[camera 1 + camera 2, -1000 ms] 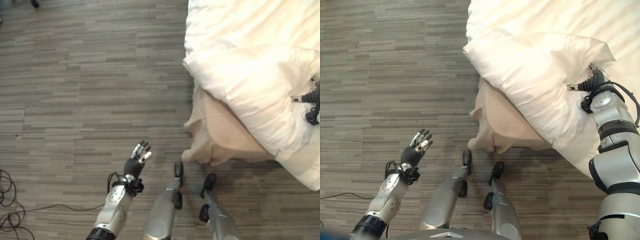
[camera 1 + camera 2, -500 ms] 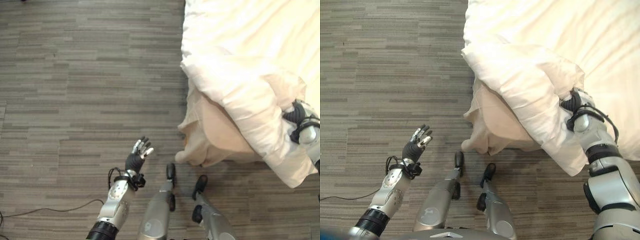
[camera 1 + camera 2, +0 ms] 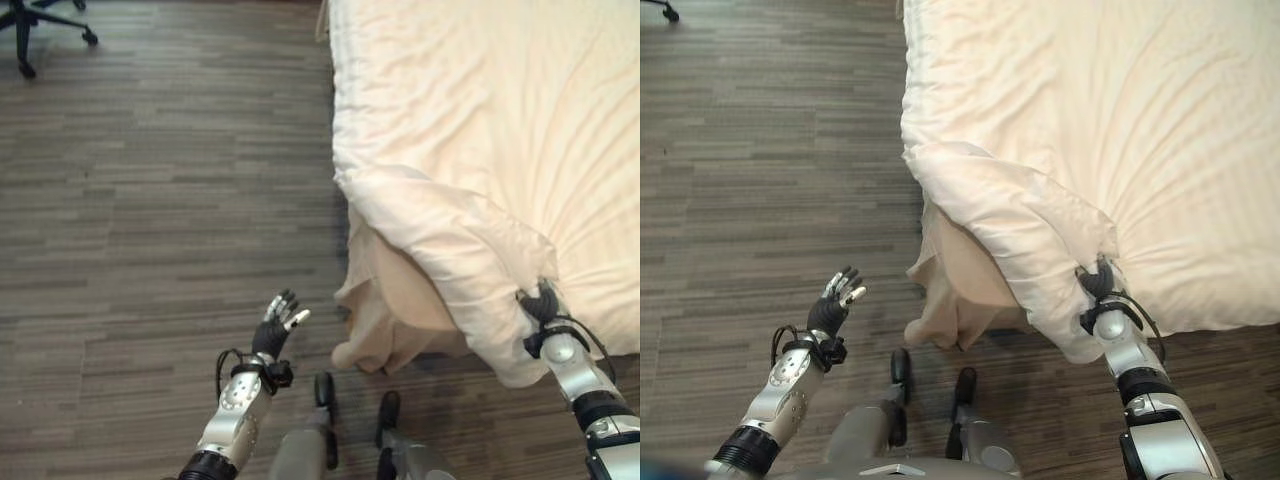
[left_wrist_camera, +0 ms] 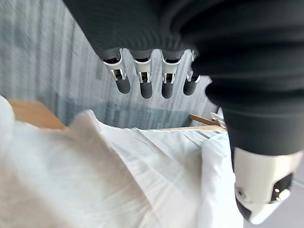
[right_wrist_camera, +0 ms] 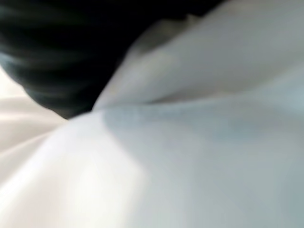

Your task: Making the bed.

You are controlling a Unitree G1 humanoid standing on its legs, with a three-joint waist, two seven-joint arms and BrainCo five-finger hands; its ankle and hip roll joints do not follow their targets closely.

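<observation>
The right hand [image 3: 1099,285] fingers are partly closed at the white duvet's fold. Left hand [image 3: 274,333] fingers remain spread above the floor [image 3: 150,200]. Duvet now lies flatter.

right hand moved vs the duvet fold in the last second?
Yes. The right hand has come toward the robot along the folded duvet: it was up at the fold's far side, and is now at the fold's near end by the bed's foot edge.
</observation>
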